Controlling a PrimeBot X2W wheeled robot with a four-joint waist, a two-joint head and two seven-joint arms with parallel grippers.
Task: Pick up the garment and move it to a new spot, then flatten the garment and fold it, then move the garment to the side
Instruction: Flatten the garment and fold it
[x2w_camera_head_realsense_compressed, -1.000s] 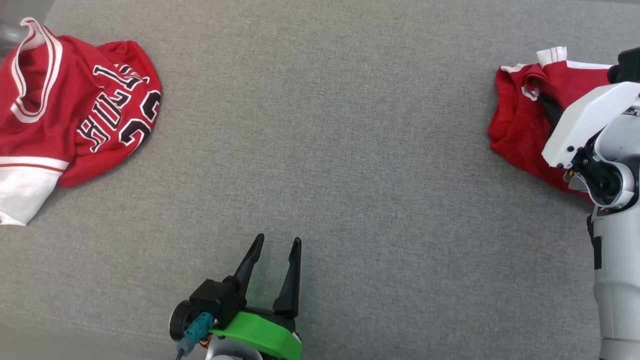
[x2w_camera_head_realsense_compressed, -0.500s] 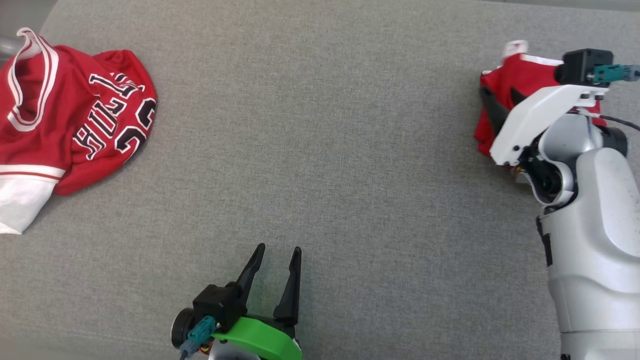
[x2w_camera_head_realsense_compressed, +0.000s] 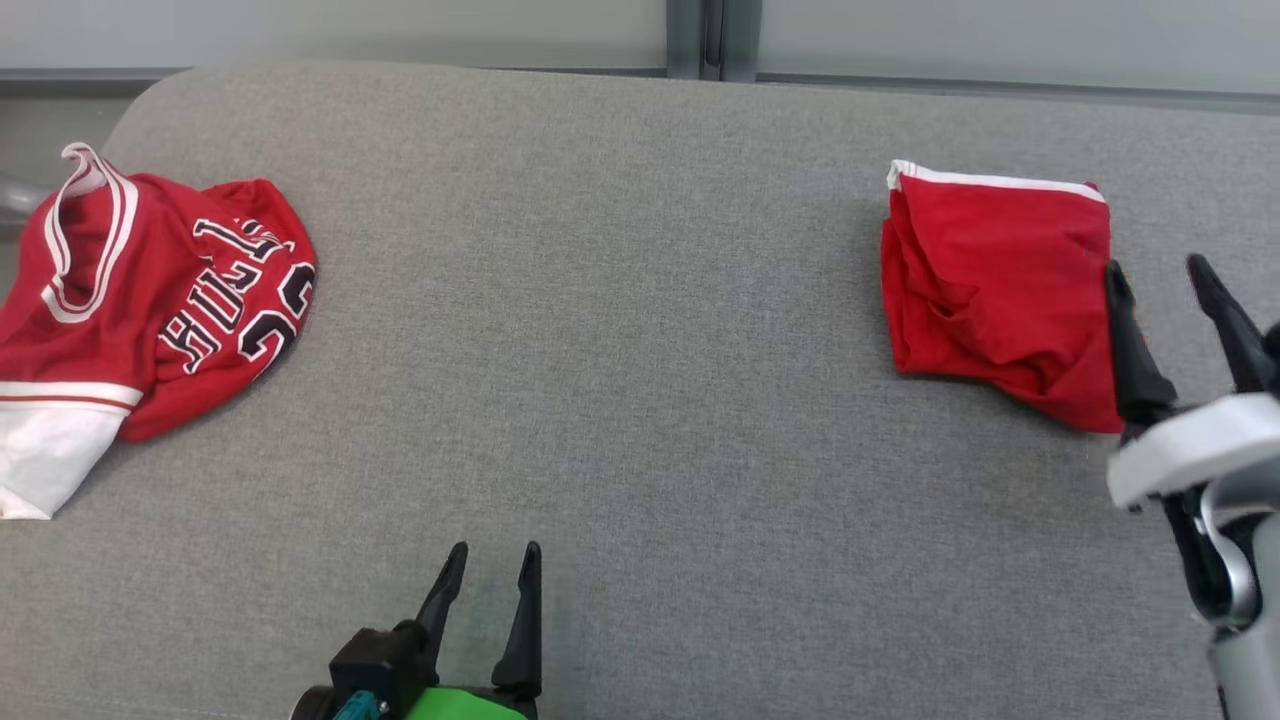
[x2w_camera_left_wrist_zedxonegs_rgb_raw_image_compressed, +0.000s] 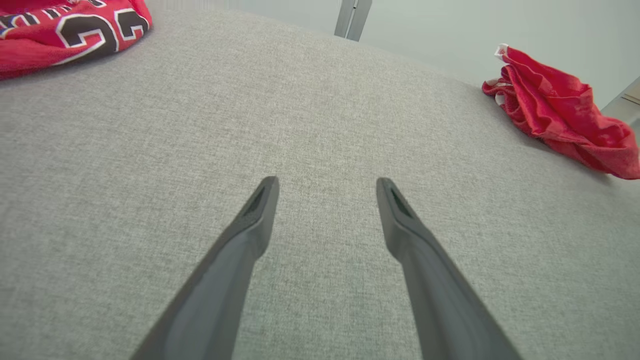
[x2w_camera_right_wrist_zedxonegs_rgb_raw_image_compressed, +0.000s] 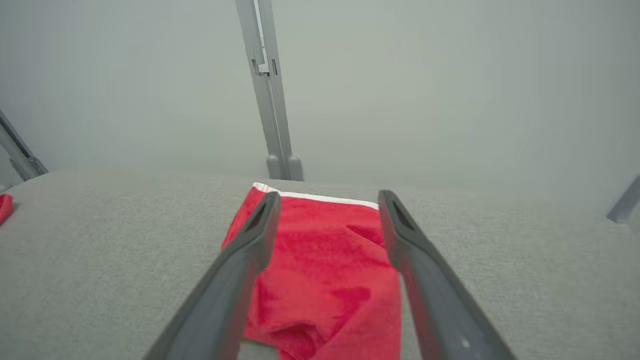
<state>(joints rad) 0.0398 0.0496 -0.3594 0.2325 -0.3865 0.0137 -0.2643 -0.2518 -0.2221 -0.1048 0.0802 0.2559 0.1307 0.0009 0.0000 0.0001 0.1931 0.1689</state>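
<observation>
Left tool (x2w_camera_left_wrist_zedxonegs_rgb_raw_image_compressed: 327, 186) (fingers spread) above grey cushion (x2w_camera_left_wrist_zedxonegs_rgb_raw_image_compressed: 125, 150).

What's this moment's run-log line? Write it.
left gripper open, empty | right gripper open by folded red garment | jersey crumpled far left

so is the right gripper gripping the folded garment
No, the right gripper is open and the folded garment lies on the cushion.

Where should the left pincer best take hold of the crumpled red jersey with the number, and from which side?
Probably the white-trimmed opening at the far end of the jersey: it seems to stand up as a loop, so a finger can slip under. The left pincer, open, would come from above.
</observation>
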